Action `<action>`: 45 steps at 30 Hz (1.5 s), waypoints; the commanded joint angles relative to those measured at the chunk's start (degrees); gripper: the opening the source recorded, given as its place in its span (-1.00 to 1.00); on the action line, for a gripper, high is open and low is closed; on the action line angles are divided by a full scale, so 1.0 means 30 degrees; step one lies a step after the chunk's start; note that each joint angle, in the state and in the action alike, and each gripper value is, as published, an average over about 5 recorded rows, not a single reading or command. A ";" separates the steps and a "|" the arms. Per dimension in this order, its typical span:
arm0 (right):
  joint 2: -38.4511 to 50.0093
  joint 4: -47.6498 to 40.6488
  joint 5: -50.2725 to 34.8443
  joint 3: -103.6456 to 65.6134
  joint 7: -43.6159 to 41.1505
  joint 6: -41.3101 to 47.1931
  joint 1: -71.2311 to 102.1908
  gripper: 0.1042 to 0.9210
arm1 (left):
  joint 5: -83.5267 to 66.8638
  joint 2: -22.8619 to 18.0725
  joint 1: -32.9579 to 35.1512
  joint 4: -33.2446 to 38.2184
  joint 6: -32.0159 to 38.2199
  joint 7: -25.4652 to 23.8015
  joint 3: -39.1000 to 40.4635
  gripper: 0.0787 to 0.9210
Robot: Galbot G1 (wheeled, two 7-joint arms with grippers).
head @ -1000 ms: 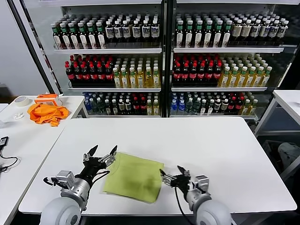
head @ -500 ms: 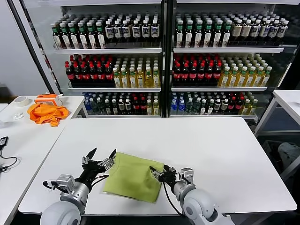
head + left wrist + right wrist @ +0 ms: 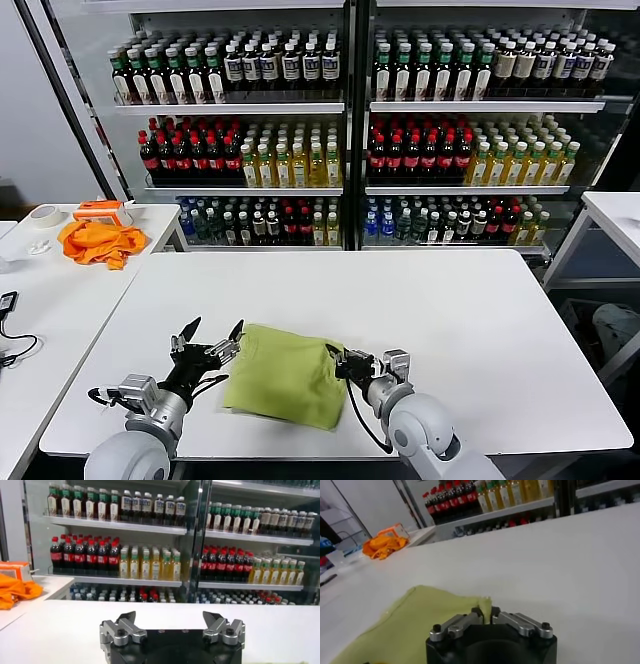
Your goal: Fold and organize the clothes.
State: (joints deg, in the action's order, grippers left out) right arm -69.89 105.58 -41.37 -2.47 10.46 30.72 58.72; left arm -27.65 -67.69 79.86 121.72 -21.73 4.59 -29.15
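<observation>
**Right corner pinched, fold about to start**

My right gripper [image 3: 338, 364] has its fingers closed on the right edge of the T-shirt [image 3: 285, 375], a nub of cloth rising between them in my wrist view. The shirt lies partly folded at the near edge of the white table [image 3: 450, 310]. Just left of the shirt, my left gripper [image 3: 208, 343] hovers with fingers spread, holding nothing. Next, I judge: lift this edge and carry it leftward over the shirt without dragging it.
</observation>
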 commanded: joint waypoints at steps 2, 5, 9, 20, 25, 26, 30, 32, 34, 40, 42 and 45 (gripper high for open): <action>0.0873 0.2510 0.0441 -0.0958 -0.0161 0.0239 -0.0349 -0.94 | 0.0250 -0.0014 0.0016 -0.0023 0.0026 -0.0060 -0.0011 0.77; 0.1230 0.3104 0.0414 -0.1451 -0.0062 0.0442 -0.0217 -0.95 | 0.0277 -0.0017 -0.0051 -0.0059 0.0036 -0.0064 0.0028 0.77; 0.1637 0.3579 0.0374 -0.2153 -0.0221 0.0543 -0.0038 -0.95 | 0.0306 0.0022 -0.0116 -0.0095 0.0042 -0.0070 0.0046 0.77; 0.2534 -0.0558 0.2106 -0.3308 -0.4648 0.0466 -0.1127 -0.95 | 0.0398 -0.0024 -0.0147 -0.0237 0.0129 -0.0122 0.0243 0.77; 0.2600 -0.1958 0.3063 -0.2889 -0.7236 -0.0117 -0.2546 -0.95 | 0.0481 -0.0003 -0.0070 -0.0283 0.0164 -0.0150 0.0265 0.77; 0.2597 -0.2249 0.3514 -0.2785 -0.7763 -0.0361 -0.2834 -0.95 | 0.0489 -0.0016 -0.0071 -0.0302 0.0180 -0.0150 0.0253 0.77; 0.2459 -0.3134 0.4970 -0.2435 -0.8382 -0.0918 -0.3628 -0.95 | 0.0555 -0.0103 -0.0129 -0.0445 0.0237 -0.0156 0.0227 0.77; 0.2315 -0.3343 0.5120 -0.2393 -0.8009 -0.0877 -0.3776 -0.95 | 0.0583 -0.0143 -0.0148 -0.0490 0.0256 -0.0162 0.0217 0.77; 0.2210 -0.3439 0.5099 -0.2568 -0.7670 -0.0834 -0.3781 -0.94 | 0.0614 -0.0158 -0.0169 -0.0535 0.0289 -0.0183 0.0198 0.77; 0.2830 -0.2691 0.4996 -0.3890 -0.7231 -0.0868 -0.3145 -0.66 | 0.0799 -0.0052 -0.0378 -0.0813 0.0751 -0.0472 0.0204 0.77; 0.3312 -0.1958 0.4799 -0.4656 -0.6975 -0.0818 -0.2601 -0.54 | 0.0948 0.0004 -0.0503 -0.0934 0.1062 -0.0723 0.0240 0.77; 0.3929 -0.0706 0.4404 -0.5813 -0.5576 -0.0530 -0.1634 -0.32 | 0.1403 0.0129 -0.0751 -0.1263 0.1799 -0.1221 0.0331 0.77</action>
State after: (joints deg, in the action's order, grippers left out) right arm -61.77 99.25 -28.89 -12.82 -9.11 28.98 50.63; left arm -24.98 -67.68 78.43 119.28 -19.59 2.98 -28.45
